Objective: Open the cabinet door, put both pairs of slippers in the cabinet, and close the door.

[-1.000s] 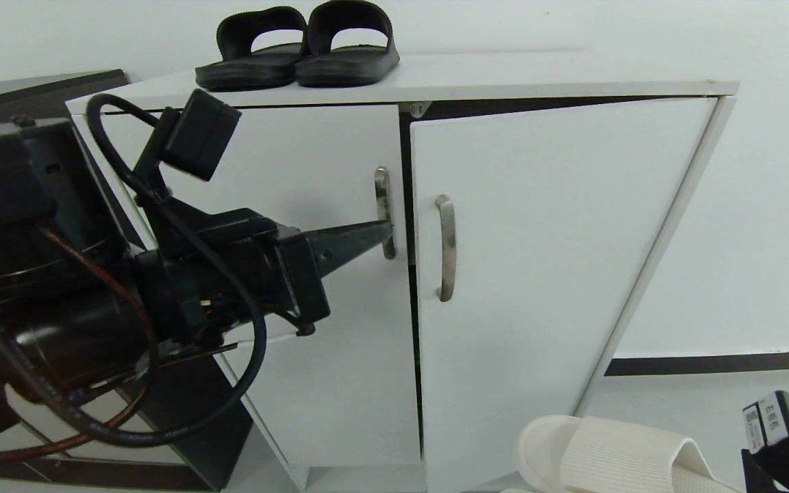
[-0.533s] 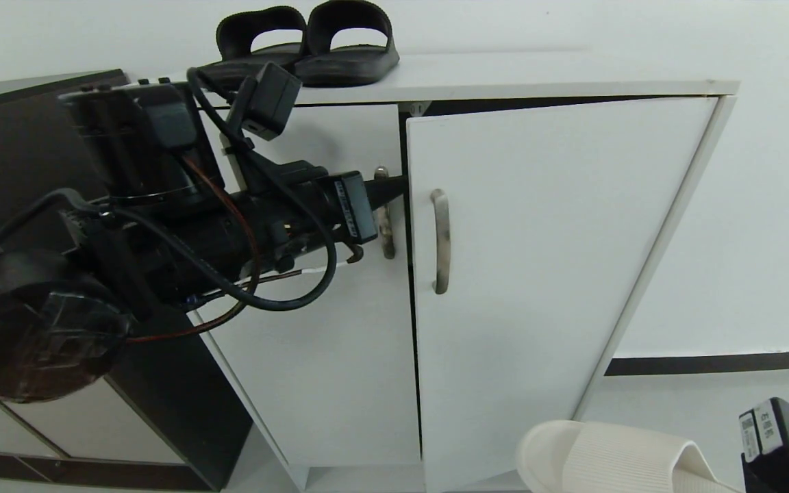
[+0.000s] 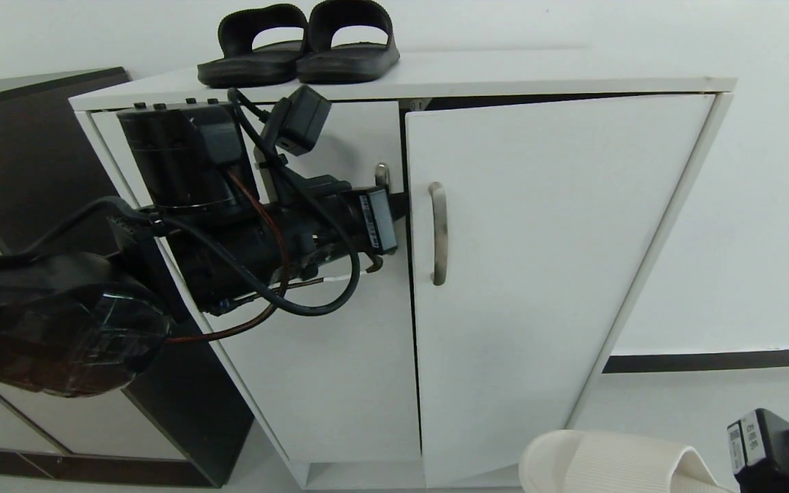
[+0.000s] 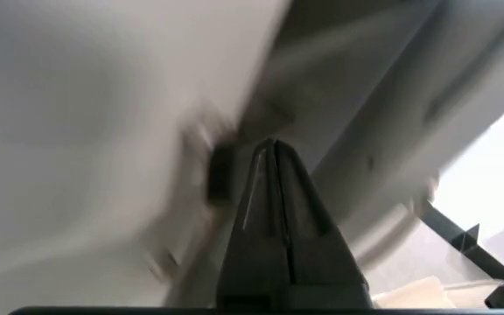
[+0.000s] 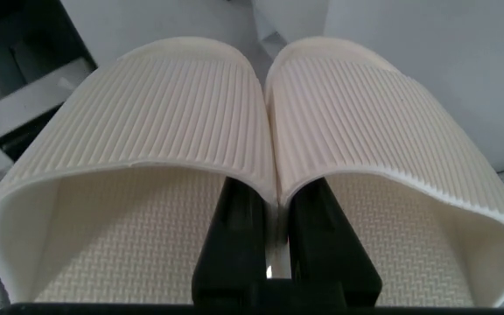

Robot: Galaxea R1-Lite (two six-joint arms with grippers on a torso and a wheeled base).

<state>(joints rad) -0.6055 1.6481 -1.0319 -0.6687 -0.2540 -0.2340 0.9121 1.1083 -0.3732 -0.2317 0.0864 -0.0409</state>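
- The white cabinet (image 3: 538, 72) stands against a pale wall. Its left door (image 3: 326, 383) is closed, and its right door (image 3: 545, 274) is slightly ajar, with a dark gap along its top edge.
- The left gripper (image 4: 274, 149) points into the slit between the two doors, level with the left door's handle (image 3: 381, 174) and just beside the right door's handle (image 3: 438, 233). Its jaws are pressed together and hold nothing.
- The black slippers (image 3: 298, 48) sit side by side on the cabinet top, above the left door.
- The right gripper (image 5: 276, 188) has its jaws clamped on the touching inner walls of the cream slippers (image 3: 607, 462), low in front of the right door.
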